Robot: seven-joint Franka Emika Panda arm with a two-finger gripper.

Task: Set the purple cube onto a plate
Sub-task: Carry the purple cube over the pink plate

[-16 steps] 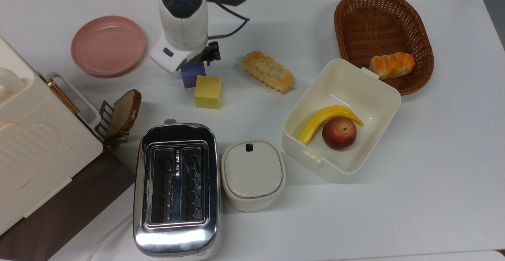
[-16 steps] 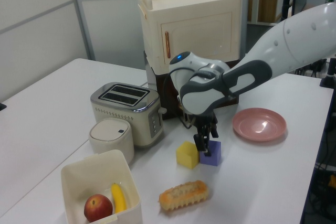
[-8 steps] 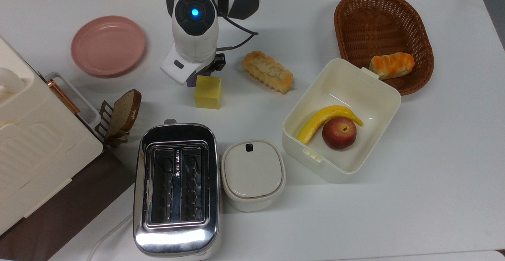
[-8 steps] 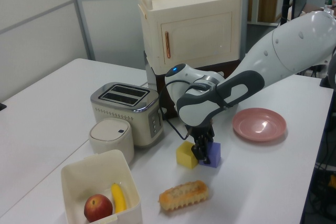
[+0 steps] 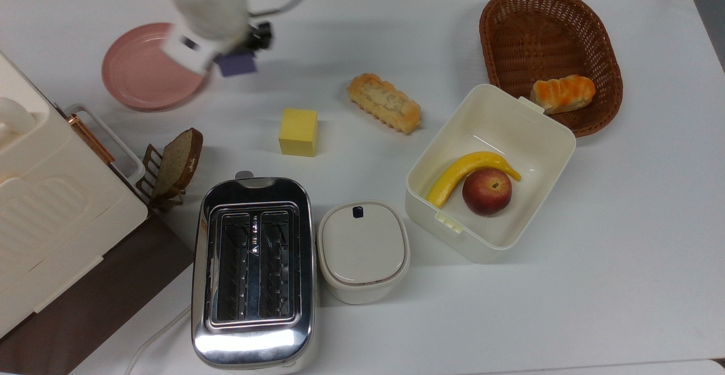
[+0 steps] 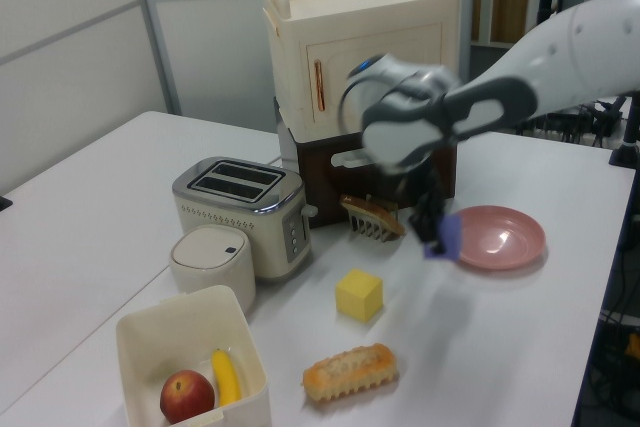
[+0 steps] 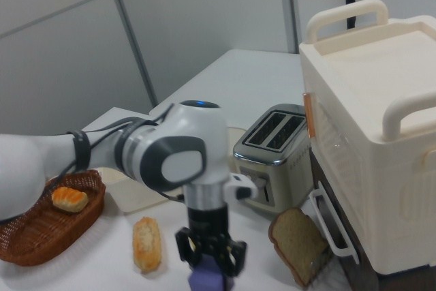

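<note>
My gripper [image 5: 242,58] is shut on the purple cube [image 5: 237,67] and holds it in the air, just off the pink plate's [image 5: 133,75] right rim in the top view. The white arm covers part of that rim. In the left view the purple cube [image 6: 448,237] hangs in the gripper [image 6: 436,231] at the near-left edge of the plate [image 6: 505,239]. In the right view the gripper [image 7: 207,265] points down with the cube [image 7: 206,281] between its fingers. The yellow cube [image 5: 298,132] rests alone on the table.
A pastry [image 5: 384,102] lies right of the yellow cube in the top view. An open white box [image 5: 544,137] holds a banana and an apple. A wicker basket [image 5: 510,35] holds a bun. Toaster [image 5: 253,270], lidded pot [image 5: 363,250], bread rack [image 5: 153,159] and cream cabinet [image 5: 51,211] line the front left.
The gripper closed on the purple cube beside the yellow cube, lifted it off the table and carried it toward the top view's left, up to the plate.
</note>
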